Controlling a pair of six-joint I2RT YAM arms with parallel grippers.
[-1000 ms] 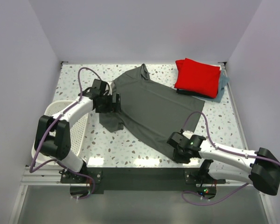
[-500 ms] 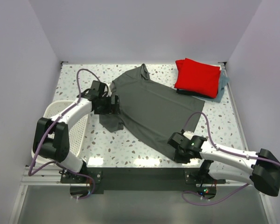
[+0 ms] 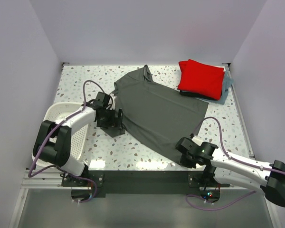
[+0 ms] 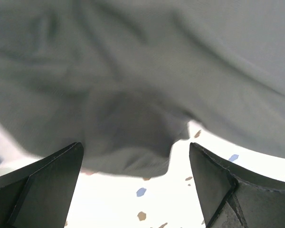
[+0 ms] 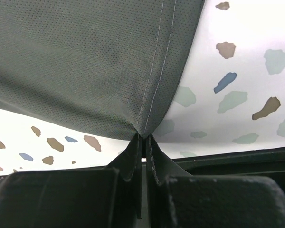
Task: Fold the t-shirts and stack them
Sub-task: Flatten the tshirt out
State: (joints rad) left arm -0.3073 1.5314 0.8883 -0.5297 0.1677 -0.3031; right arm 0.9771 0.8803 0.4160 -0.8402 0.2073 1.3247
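T-shirts, three: one dark grey t-shirt (image 3: 156,109), one red t-shirt (image 3: 202,78), one light blue-grey t-shirt (image 3: 226,85). A thin dark layer under the red one cannot be told as a separate item and is not counted. White basket (image 3: 51,112), one. Robot arms, two: one left arm (image 3: 73,116), one right arm (image 3: 237,164). Speckled counter (image 3: 76,80), one.

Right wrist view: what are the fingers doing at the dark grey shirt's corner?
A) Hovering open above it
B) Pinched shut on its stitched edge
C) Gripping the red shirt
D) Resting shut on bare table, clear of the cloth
B: the right fingers are closed together, and the stitched corner of the dark grey t-shirt is caught between their tips.
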